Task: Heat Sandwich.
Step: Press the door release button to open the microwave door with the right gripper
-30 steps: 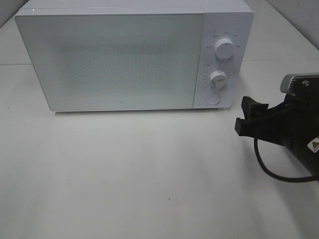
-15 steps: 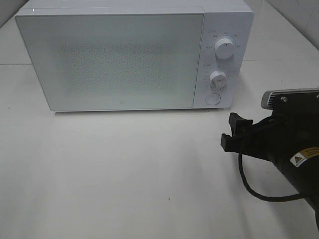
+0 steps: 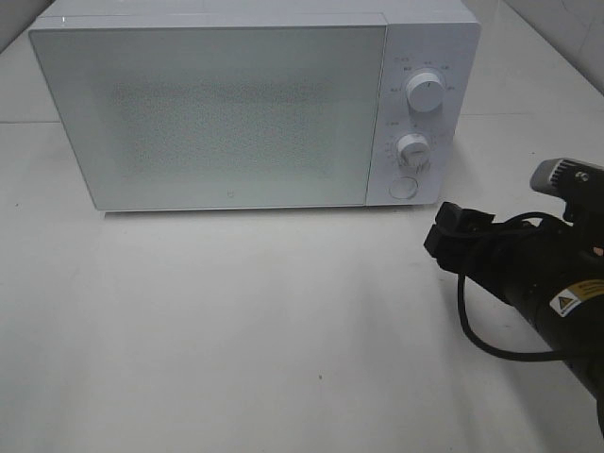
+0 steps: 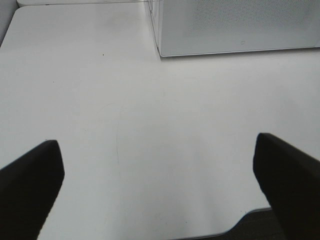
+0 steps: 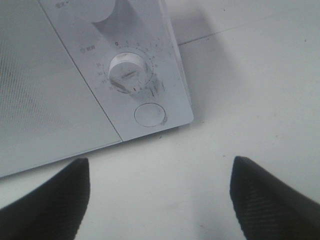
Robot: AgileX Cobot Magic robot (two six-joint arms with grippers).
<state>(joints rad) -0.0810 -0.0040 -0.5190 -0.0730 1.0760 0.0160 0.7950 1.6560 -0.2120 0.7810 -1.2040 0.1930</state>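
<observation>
Your right tool (image 3: 442, 234) stands wide, nothing between its fingers (image 5: 50, 200), over the white surface (image 3: 283, 330). Just ahead of it is the control end of the microwave (image 3: 250, 109). The round button (image 5: 150, 114) is nearest, the lower dial (image 5: 127, 74) is beyond it, and the door (image 3: 189, 123) is shut. Your left tool (image 4: 160, 190) is also wide and empty, with the microwave's other lower corner well ahead of it. You cannot tell where the sandwich is.
</observation>
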